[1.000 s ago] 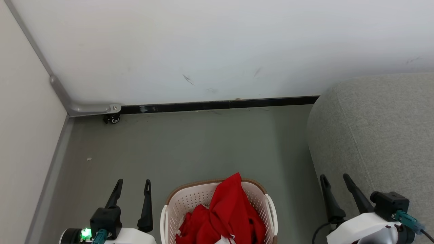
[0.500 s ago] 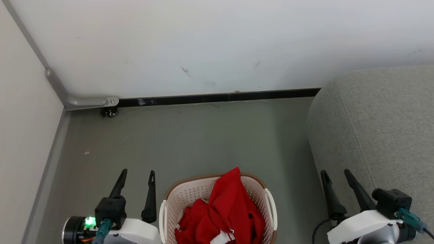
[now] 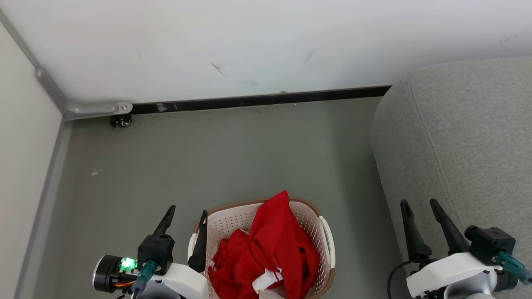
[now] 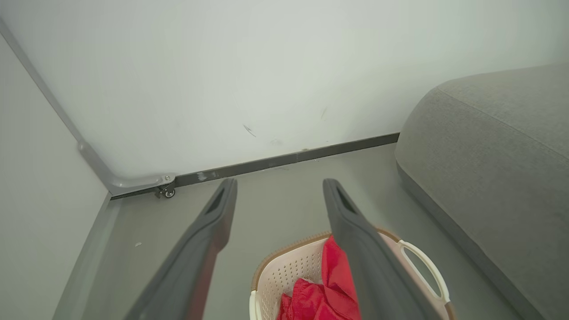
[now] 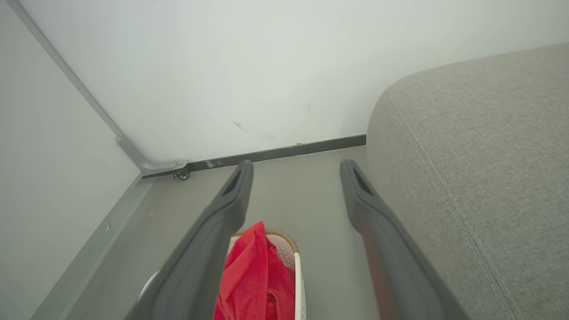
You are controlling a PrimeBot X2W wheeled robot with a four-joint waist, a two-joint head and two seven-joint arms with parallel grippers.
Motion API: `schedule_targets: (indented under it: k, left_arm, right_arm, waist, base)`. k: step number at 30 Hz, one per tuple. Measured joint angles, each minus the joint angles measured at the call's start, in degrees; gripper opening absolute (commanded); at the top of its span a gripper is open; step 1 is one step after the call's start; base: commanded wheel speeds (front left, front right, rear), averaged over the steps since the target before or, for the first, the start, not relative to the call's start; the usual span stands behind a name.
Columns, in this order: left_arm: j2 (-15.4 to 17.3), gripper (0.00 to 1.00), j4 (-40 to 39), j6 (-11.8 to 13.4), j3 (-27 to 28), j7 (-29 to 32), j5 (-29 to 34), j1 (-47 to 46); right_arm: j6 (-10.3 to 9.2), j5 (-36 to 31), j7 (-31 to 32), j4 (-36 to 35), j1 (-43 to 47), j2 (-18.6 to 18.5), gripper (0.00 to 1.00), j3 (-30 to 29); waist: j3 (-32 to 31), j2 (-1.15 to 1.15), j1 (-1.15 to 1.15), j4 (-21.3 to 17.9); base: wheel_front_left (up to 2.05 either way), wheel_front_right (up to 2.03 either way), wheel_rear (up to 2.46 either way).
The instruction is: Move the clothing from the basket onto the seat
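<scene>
The clothing, a heap of red fabric with one fold standing up above the rim and a white strip showing low in the pile, lies in the basket, just right of the left gripper and well to the left of the right gripper. The left gripper's two dark fingers are spread wide with nothing between them. In the head view its inner finger crosses the basket's left rim, and whether it touches the plastic or hangs above it cannot be told. In the left wrist view that same finger covers part of the red heap and the rim. The right gripper is likewise spread and empty, its fingers lying over the left edge of the seat, which stretches away ahead of it and to its right. The basket's near end and the bottom of the pile are cut off by the lower edge of the head view, and the fabric hides the basket's base. Ahead of both grippers lie the grey floor, a black skirting strip and the white wall, with a small caster in the corner ahead of the left gripper.
</scene>
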Motion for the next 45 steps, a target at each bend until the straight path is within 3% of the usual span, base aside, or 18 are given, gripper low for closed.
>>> schedule_targets:
  k: [23,45]
  left_arm:
    - [-0.29,1.00,7.72,-3.10,-2.82,-0.01,1.87,-8.66]
    - [-0.32,1.00,13.97,-3.76,-2.85,-0.07,2.55,-15.21]
  right_arm:
    - [0.01,0.45,-1.31,-3.94,-4.80,0.04,1.00,-1.42]
    - [0.01,2.19,-3.55,-5.06,-12.11,0.04,1.00,-0.79]
  waist:
    - [11.03,0.00,0.00,-4.98]
    - [22.13,0.00,-0.01,-9.63]
  base:
    - [0.00,0.00,0.00]
    - [0.00,0.00,0.00]
